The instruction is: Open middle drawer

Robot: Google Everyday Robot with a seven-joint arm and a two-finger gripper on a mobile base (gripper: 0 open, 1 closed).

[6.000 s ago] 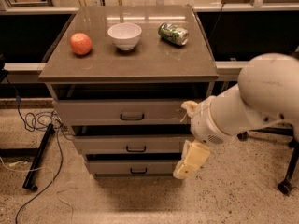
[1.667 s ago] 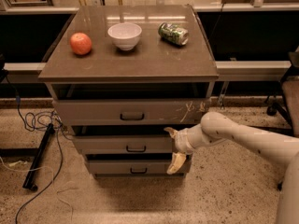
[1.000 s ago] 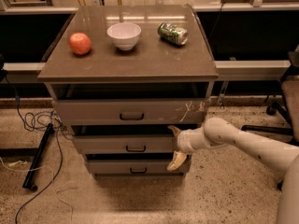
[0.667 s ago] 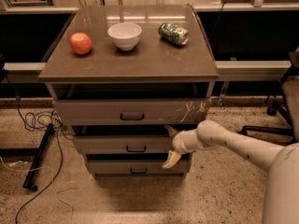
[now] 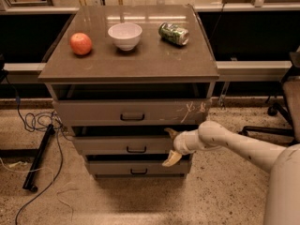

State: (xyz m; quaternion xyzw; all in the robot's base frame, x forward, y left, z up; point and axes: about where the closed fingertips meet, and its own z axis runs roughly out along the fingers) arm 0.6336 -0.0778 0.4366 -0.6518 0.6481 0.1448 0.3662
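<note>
The middle drawer (image 5: 117, 144) is the second of three grey-brown fronts in the cabinet, with a small dark bracket handle (image 5: 136, 149). It sits about flush with the other fronts, with a dark gap above it. My gripper (image 5: 170, 146) is at the right end of this drawer front, to the right of the handle. It is open: one finger (image 5: 170, 132) points at the gap above the front, and the other one (image 5: 171, 159) hangs at its lower edge. My white arm (image 5: 234, 144) reaches in from the right.
The scratched top drawer (image 5: 131, 111) is above and the narrow bottom drawer (image 5: 138, 168) below. On the cabinet top (image 5: 154, 62) are an apple (image 5: 81, 43), a white bowl (image 5: 124, 35) and a green can (image 5: 174, 33). Cables (image 5: 40, 123) and a black stand leg (image 5: 40, 156) lie left; a chair base (image 5: 274, 121) stands right.
My gripper has come well down and to the left, to the middle drawer front, closer to the handle. The drawers have not visibly moved.
</note>
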